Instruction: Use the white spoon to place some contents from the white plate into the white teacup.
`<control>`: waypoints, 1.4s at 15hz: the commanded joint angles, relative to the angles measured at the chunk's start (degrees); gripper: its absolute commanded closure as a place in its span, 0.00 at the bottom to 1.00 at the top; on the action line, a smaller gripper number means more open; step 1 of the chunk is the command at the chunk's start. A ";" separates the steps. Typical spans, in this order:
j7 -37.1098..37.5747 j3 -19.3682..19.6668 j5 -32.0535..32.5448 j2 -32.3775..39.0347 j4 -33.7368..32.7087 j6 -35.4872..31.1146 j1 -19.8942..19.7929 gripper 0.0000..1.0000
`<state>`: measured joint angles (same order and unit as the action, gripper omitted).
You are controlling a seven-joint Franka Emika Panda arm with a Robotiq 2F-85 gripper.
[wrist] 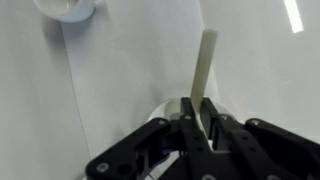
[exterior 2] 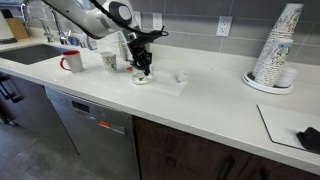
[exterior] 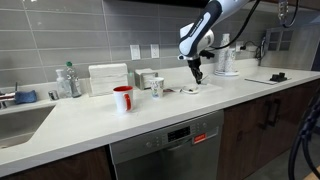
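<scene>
Nearest, in both exterior views, a dishwasher sits under the front edge of a pale counter. At the near right of the counter lies a flat white board with a dark thing on its right corner; what that thing is cannot be told.

Further back, about mid-counter, the plate lies flat. The gripper hangs somewhat tilted over it, very close; whether it touches the plate cannot be told. In the wrist view the fingers are clamped on the spoon. Its pale handle sticks out past them and slants up over the counter, while its bowl is hidden under the fingers. A curved bit of the plate's rim shows just beneath the fingers there.

Just right of the plate, apart from it, stands the teacup, upright. In the wrist view it shows cut off at the top left corner.

Left of the plate stands a taller white cup. Further left is a white mug with a red inside. Beyond them, at the far left, is the sink.

Far right, a stack of paper cups stands on a round tray. On the tiled wall behind is an outlet. The arm reaches in from above.
</scene>
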<state>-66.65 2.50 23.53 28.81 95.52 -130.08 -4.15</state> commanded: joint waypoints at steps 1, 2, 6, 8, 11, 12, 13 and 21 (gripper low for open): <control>-2.34 -1.65 -2.17 0.54 0.06 0.09 -1.04 0.97; -2.33 -1.70 -2.22 0.58 0.02 0.11 -1.02 0.97; -4.21 -2.57 -4.10 0.74 -0.16 -0.11 -1.87 0.97; -5.52 -2.88 -5.55 0.91 -0.34 -0.28 -2.42 0.97; -9.05 -3.79 -9.54 1.48 -1.08 0.16 -4.08 0.97; -10.32 -3.99 -10.95 1.76 -1.35 0.02 -4.72 0.97; -11.75 -4.27 -12.44 2.00 -1.61 0.02 -5.39 0.97; -23.41 -6.38 -24.00 4.94 -4.78 1.25 -10.31 0.97</control>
<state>-85.44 -2.26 3.49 31.09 93.07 -130.01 -12.33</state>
